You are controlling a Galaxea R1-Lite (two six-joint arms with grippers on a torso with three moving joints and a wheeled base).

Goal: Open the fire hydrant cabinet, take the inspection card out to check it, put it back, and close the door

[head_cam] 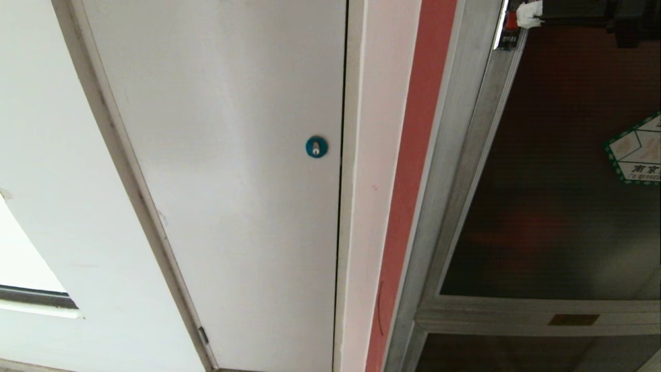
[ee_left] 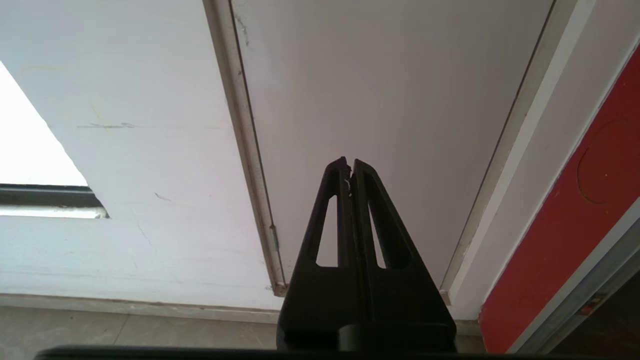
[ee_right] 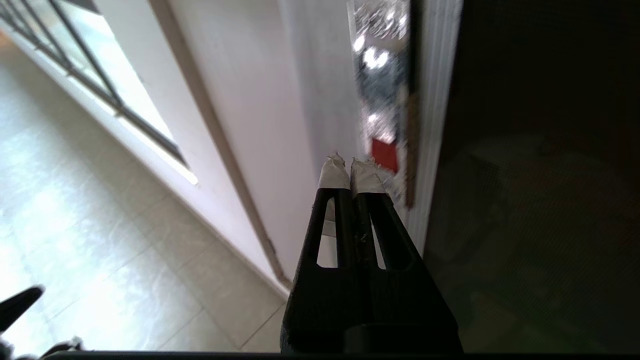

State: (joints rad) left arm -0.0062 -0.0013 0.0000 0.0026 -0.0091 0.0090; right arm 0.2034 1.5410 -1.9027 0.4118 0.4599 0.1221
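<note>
The silver-framed dark tinted glass door (head_cam: 557, 170) is seen closed, right of the plain white panel (head_cam: 232, 181). The right gripper (ee_right: 351, 172), jaws together and empty, is aimed near its upright frame edge; the left gripper (ee_left: 349, 167), likewise closed, is parked facing that panel.

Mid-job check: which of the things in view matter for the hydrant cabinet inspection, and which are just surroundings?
Belongs to the job:
- fire hydrant cabinet, silver frame, red side
- door, dark glass, shut, green-bordered sticker
- red latch on the frame
- right gripper, shut, near the latch

Just surroundings:
- white panel with blue round lock
- window
- left gripper, shut, idle before the white panel
</note>
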